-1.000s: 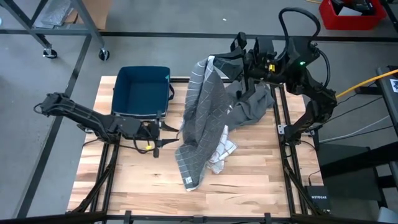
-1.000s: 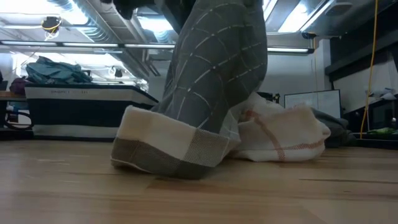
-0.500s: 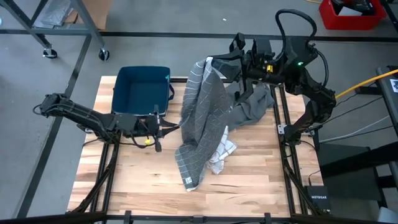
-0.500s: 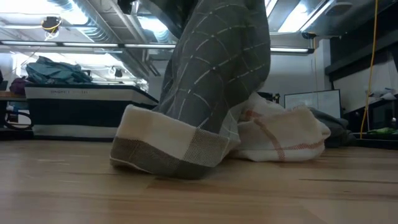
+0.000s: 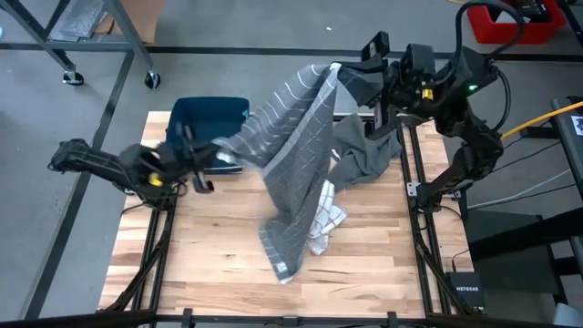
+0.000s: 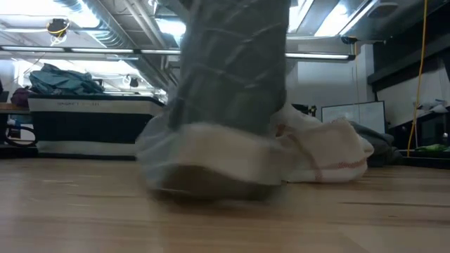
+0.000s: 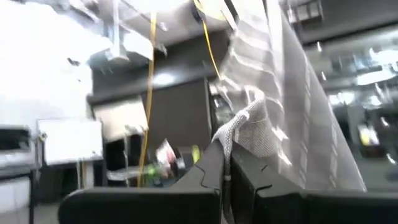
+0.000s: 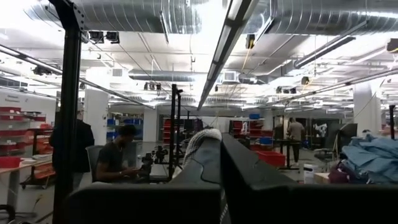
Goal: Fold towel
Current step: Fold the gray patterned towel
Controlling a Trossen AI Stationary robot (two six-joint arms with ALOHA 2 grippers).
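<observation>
The grey checked towel hangs stretched between both arms above the wooden table; its lower end still trails on the boards near a white cloth. The left claw is shut on one towel edge, near the dark blue bin. The right claw is shut on the other edge, higher and at the far side. I judge they hold it apart like this to open the cloth out flat before any fold — the task is at an early step.

The high view gives the whole span betw. the arms. The left wrist view shows what it cannot: a corner of woven fabric pinched right at the fingers. The right wrist view shows a small roll of cloth at its fingers, and people in the room behind. The low view shows the towel's lower part and bottom hem — blurred — and the white cloth w/ a reddish stripe.
</observation>
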